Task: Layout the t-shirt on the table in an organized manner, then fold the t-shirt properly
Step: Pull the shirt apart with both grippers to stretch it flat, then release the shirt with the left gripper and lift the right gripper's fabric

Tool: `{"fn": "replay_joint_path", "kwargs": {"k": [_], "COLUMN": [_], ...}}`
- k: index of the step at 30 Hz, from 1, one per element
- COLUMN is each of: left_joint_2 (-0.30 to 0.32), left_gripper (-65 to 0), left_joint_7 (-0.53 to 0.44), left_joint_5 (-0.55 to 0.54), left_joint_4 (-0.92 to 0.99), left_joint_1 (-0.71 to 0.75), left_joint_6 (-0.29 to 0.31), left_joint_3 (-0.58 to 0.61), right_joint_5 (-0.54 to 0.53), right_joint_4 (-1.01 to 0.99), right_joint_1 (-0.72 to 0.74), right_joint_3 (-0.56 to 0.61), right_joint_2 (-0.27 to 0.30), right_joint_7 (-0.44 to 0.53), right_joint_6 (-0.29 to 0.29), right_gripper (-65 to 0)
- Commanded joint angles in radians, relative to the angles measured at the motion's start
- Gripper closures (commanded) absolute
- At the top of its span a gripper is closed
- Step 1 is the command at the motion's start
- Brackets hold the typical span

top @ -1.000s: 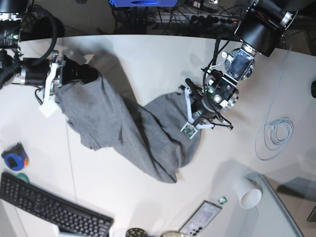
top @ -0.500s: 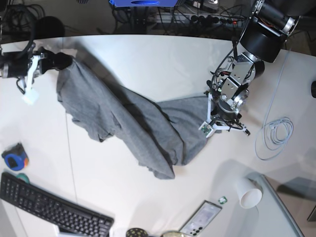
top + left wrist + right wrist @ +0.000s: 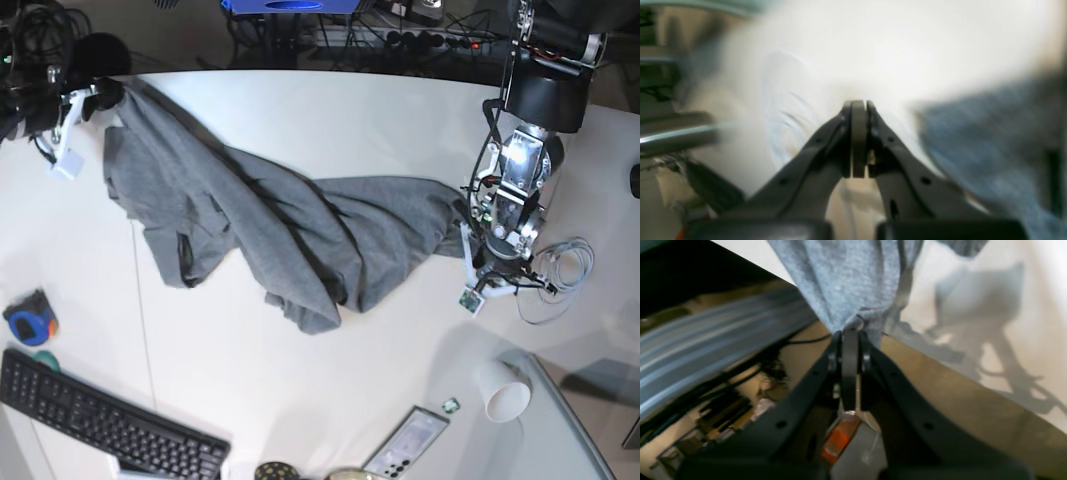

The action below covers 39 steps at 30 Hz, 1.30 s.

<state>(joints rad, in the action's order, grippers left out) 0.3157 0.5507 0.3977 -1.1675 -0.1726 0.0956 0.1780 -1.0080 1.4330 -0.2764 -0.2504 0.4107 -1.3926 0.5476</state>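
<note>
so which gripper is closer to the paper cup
Left. The left gripper sits low beside the coiled cable on the table's near right side; the right gripper is at the far opposite corner, shut on the t-shirt.

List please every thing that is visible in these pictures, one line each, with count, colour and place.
heather-grey cotton t-shirt: 1, grey, stretched crumpled across the table centre.
white tabletop: 1, white, under everything.
black keyboard: 1, black, near corner.
white paper cup: 1, white, lying near the glass panel.
coiled pale cable: 1, pale, beside the left arm.
smartphone: 1, dark-framed, near edge.
blue-and-black round object: 1, above the keyboard.
right gripper: shut on the t-shirt's edge.
left gripper: shut; grip unclear.
</note>
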Motion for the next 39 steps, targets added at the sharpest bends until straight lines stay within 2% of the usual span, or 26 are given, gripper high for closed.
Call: {"fn": "replay_joint_path", "kwargs": {"k": [1,6,9,13,16,19,21,25,27,31,32,35,39], "left_joint_2": [-0.005,-0.108,-0.146,-0.143,-0.103,-0.079,-0.063,-0.057,-0.060,-0.063,-0.063,-0.059,-0.031], "left_gripper": [0.0,0.0,0.0,0.0,0.0,0.0,0.0,0.0,0.0,0.0,0.0,0.0,0.0], "left_joint_7": [-0.007,0.114,0.111,0.082,0.018,-0.021,-0.042,-0.042,-0.042,-0.028,-0.011,0.044,0.081], "left_joint_5": [0.005,0.013,0.017,0.017,0.016,0.014,0.014,0.013,0.013,0.013,0.013,0.013,0.007], "left_joint_4": [-0.076,-0.309,-0.322,-0.180,-0.075,0.002,0.021,-0.016,-0.059,-0.133,-0.153,-0.228,-0.319], "left_joint_1": [0.018,0.130,0.175,0.166,0.147,0.127,0.118,0.118,0.123,0.126,0.126,0.127,0.158], "left_joint_6": [0.033,0.214,0.264,0.261,0.260,0.203,0.178,0.178,0.178,0.178,0.178,0.178,0.178], "left_joint_3": [-0.008,-0.025,-0.025,-0.036,-0.038,-0.039,-0.039,-0.039,-0.039,-0.039,-0.039,-0.039,-0.073], "right_joint_5": [-0.007,0.016,0.016,0.016,0.016,0.016,0.016,0.015,0.007,-0.050,-0.067,-0.056,0.059], "right_joint_4": [0.013,0.012,0.012,0.010,0.009,0.005,-0.013,-0.034,-0.022,0.076,0.107,0.194,0.260], "right_joint_1": [0.007,0.022,0.030,0.030,0.029,0.029,0.030,0.030,0.030,0.029,0.029,0.038,0.084], "right_joint_3": [-0.005,-0.005,-0.005,-0.002,0.064,0.116,0.125,0.122,0.121,0.121,0.121,0.119,0.128], "right_joint_2": [0.003,-0.025,-0.026,-0.005,0.024,0.035,0.035,0.030,0.029,0.017,0.017,0.017,0.015], "right_joint_7": [-0.004,-0.004,-0.004,-0.004,-0.004,0.045,0.052,0.058,0.055,0.055,0.058,0.071,0.193], "right_joint_6": [0.004,0.004,0.004,0.004,0.004,-0.002,-0.004,-0.004,0.002,0.002,0.002,-0.002,-0.002], "right_gripper": [-0.6,-0.6,-0.6,-0.6,-0.6,-0.6,-0.6,-1.1,-7.2,-33.0,-36.3,-36.5,-36.9]}}
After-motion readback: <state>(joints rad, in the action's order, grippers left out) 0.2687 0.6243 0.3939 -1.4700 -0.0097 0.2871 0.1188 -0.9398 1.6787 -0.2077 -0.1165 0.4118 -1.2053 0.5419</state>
